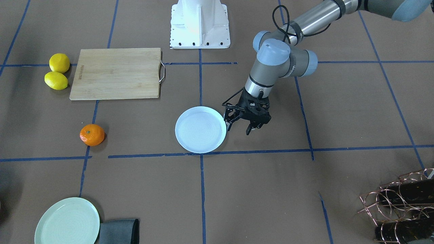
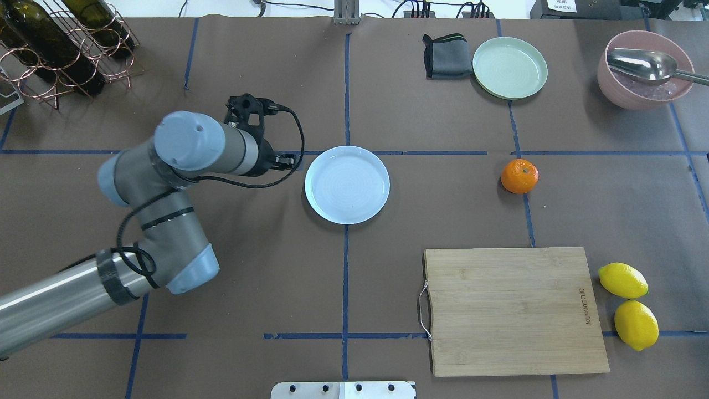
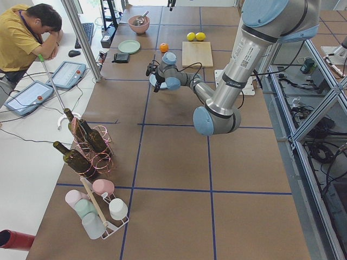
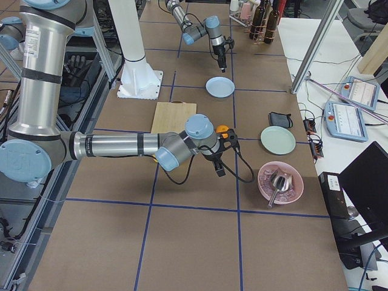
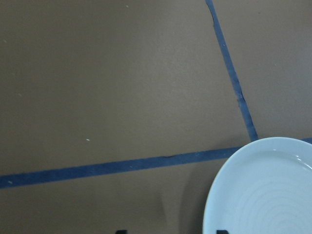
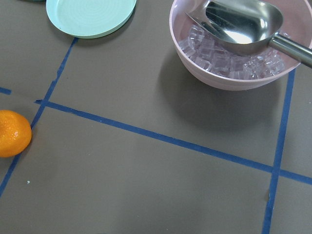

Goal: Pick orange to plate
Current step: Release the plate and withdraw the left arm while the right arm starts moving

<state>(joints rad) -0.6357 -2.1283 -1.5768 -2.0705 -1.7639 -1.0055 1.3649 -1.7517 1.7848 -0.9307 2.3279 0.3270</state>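
Orange, front-facing view: the orange (image 1: 92,135) sits on the table (image 1: 305,203) at a blue tape line (image 1: 261,151), well apart from the plate (image 1: 200,129), which lies bare at mid-table.
Left hand, front-facing view: the left hand (image 1: 240,128) hangs just beside the plate's rim, fingers spread, released and grasping nothing.
Other things, front-facing view: a cutting board (image 1: 117,73) with 2 lemons (image 1: 56,80) just beside it, and a mint-green plate (image 1: 67,222) at the bottom edge.
Orange, overhead view: it lies on the table between the mint-green plate and the cutting board, apart from both.
Left arm, overhead view: the wrist hides most of the hand, next to the plate.
Orange, left side view: it is small and far up the table, beyond the plate.
Right hand, right side view: the right hand (image 4: 218,168) is near the orange. It is released and grasping nothing.
Plate, left wrist view: the plate fills the lower right corner, and 2 dark fingertips (image 5: 222,232) at the bottom edge stand apart.
Orange, right wrist view: the orange is at the left edge, and a pink bowl (image 6: 195,73) holds ice cubes and a metal scoop (image 6: 243,22).
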